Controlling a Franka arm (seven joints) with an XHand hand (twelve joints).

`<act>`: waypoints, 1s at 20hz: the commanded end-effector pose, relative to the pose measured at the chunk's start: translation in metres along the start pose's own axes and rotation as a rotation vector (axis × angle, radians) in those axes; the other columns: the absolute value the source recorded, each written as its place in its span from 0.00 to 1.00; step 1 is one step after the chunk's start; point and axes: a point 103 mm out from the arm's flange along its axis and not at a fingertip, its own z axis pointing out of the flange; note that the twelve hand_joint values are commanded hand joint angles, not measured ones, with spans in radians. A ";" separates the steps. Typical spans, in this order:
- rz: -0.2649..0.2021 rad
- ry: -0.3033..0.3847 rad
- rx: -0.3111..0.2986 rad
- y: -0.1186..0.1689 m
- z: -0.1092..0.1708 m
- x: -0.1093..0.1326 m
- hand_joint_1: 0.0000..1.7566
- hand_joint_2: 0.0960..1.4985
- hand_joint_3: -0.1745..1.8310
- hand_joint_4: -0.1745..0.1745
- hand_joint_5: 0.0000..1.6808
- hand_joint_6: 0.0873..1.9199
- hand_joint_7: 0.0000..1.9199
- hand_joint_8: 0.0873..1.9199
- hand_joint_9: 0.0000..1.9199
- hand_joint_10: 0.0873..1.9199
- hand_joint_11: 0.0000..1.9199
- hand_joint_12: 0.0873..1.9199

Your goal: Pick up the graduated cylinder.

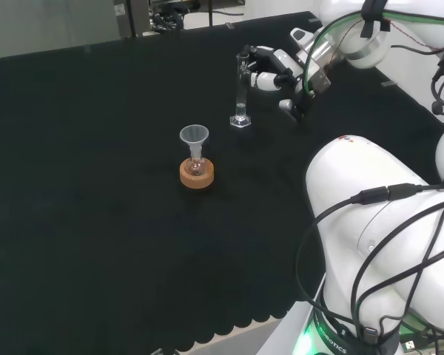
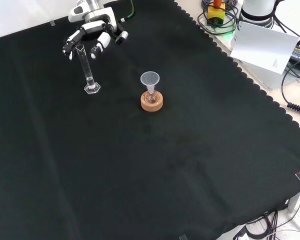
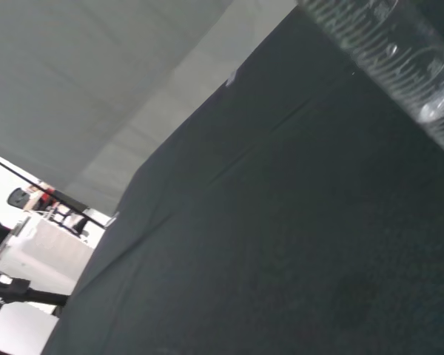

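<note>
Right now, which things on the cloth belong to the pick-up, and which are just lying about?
Belongs to the job:
graduated cylinder, upright on the cloth
hand, fingers curled beside its top

Lying about:
funnel in a small flask
cork ring under it

Clear funnel [image 1: 194, 135] sits in small flask [image 1: 197, 166]; flask rests on cork ring [image 1: 197, 174]; black cloth [image 1: 96, 222] beneath.

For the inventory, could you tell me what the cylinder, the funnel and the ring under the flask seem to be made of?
Cylinder: clear glass or plastic; the cloth shows through it, and which it is I cannot tell. Funnel: translucent, probably plastic, with a milky look. Ring: cork, matte tan and grainy.
</note>
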 end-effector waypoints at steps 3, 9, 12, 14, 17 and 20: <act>-0.037 0.060 0.028 -0.002 0.020 -0.002 0.59 0.66 0.00 0.34 0.29 0.00 0.21 0.31 0.31 0.28 0.15 0.67; -0.040 0.098 0.041 -0.002 0.026 -0.004 0.61 0.66 0.00 0.35 0.32 0.00 0.23 0.30 0.33 0.26 0.18 0.65; -0.039 0.126 0.038 -0.001 0.030 -0.007 0.62 0.67 0.00 0.37 0.36 0.01 0.23 0.29 0.34 0.25 0.20 0.64; -0.037 0.153 0.033 0.000 0.033 -0.009 0.63 0.67 0.00 0.38 0.37 0.02 0.23 0.29 0.34 0.24 0.21 0.63; -0.037 0.169 0.035 0.000 0.038 -0.011 0.63 0.67 0.00 0.38 0.37 0.02 0.23 0.29 0.34 0.24 0.23 0.62; -0.033 0.177 0.038 0.001 0.042 -0.013 0.63 0.68 0.00 0.38 0.37 0.03 0.23 0.29 0.34 0.24 0.23 0.61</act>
